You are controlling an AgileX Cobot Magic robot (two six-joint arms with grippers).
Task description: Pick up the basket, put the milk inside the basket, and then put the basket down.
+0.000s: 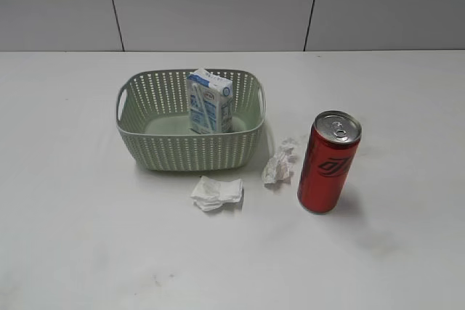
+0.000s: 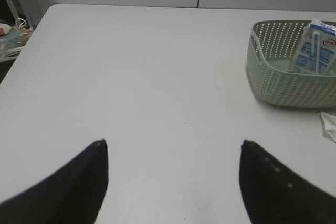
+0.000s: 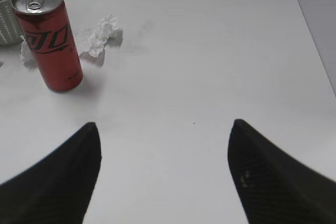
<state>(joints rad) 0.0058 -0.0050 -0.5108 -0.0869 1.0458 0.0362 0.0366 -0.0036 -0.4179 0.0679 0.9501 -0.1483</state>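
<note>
Milk, your small white-and-blue carton (image 1: 209, 101) whose print is too small to read, stands inside the pale sage-green perforated plastic basket (image 1: 182, 152) on the white counter (image 1: 80, 237), while both pairs of black fingers (image 2: 173, 174) (image 3: 164, 166) hang spread and empty.

basket (image 3: 16, 9) cropped, milk (image 1: 209, 103) base hidden
</note>
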